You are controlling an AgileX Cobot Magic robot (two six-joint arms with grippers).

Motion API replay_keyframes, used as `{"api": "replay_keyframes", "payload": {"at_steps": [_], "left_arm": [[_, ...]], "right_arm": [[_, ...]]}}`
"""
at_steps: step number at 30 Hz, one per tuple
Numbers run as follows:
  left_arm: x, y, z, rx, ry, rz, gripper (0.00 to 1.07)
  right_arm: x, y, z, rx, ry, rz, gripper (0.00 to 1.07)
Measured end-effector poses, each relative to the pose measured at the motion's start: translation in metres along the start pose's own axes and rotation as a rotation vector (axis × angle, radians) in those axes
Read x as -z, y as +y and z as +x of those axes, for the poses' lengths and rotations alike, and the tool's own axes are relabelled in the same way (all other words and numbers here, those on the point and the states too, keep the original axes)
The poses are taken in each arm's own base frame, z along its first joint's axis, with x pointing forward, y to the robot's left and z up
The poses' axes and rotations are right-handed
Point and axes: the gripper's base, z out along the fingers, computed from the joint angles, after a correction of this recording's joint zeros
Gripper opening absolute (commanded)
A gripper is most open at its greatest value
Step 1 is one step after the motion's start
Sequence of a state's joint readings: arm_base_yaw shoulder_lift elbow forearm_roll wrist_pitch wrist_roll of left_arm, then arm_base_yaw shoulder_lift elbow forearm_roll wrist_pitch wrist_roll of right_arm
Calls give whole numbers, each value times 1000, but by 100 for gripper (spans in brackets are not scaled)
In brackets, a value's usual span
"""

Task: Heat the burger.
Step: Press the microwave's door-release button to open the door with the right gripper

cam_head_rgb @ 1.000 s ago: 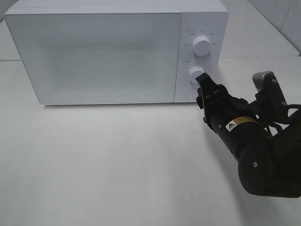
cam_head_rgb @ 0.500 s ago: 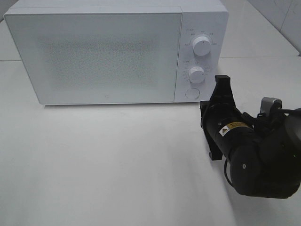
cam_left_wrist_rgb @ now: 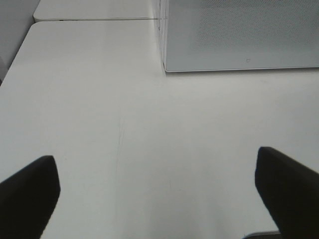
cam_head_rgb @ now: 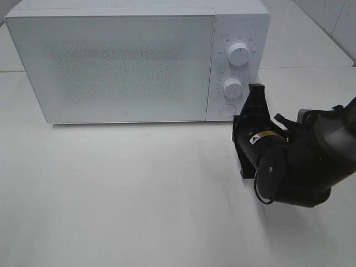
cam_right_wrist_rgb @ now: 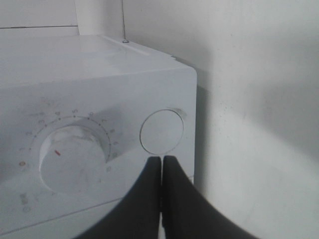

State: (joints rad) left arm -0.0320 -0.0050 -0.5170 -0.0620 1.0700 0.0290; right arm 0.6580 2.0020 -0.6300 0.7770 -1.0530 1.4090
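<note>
The burger is not in view in any frame. The white microwave (cam_head_rgb: pixel 128 67) stands at the back with its door shut; the speckled door window shows nothing inside. My right gripper (cam_head_rgb: pixel 256 89) is shut and empty, its tips just right of the control panel, beside the lower knob (cam_head_rgb: pixel 232 88) and just short of the round button (cam_head_rgb: pixel 226 110). In the right wrist view the shut fingertips (cam_right_wrist_rgb: pixel 162 160) sit just short of the round button (cam_right_wrist_rgb: pixel 161 131), with the lower knob (cam_right_wrist_rgb: pixel 74 157) beside it. My left gripper (cam_left_wrist_rgb: pixel 157 199) is open and empty over bare table.
The upper knob (cam_head_rgb: pixel 238 53) sits above the lower one on the panel. The white table (cam_head_rgb: pixel 139 189) runs in front of the microwave. The left wrist view shows the microwave's front corner (cam_left_wrist_rgb: pixel 239 35) and a table seam behind it.
My right gripper has come off the lower knob, drawn back and turned on its side. It now sits lower, by the panel's right edge.
</note>
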Motion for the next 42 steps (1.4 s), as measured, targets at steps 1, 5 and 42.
{"api": "replay_keyframes", "payload": {"at_steps": [1, 5, 42], "left_arm": [[0, 0, 0, 0, 0, 0, 100], [0, 0, 0, 0, 0, 0, 100], [0, 0, 0, 0, 0, 0, 100]], "right_arm": [[0, 0, 0, 0, 0, 0, 0], [-14, 8, -4, 11, -18, 26, 0], [-61, 3, 5, 24, 15, 67, 0]]}}
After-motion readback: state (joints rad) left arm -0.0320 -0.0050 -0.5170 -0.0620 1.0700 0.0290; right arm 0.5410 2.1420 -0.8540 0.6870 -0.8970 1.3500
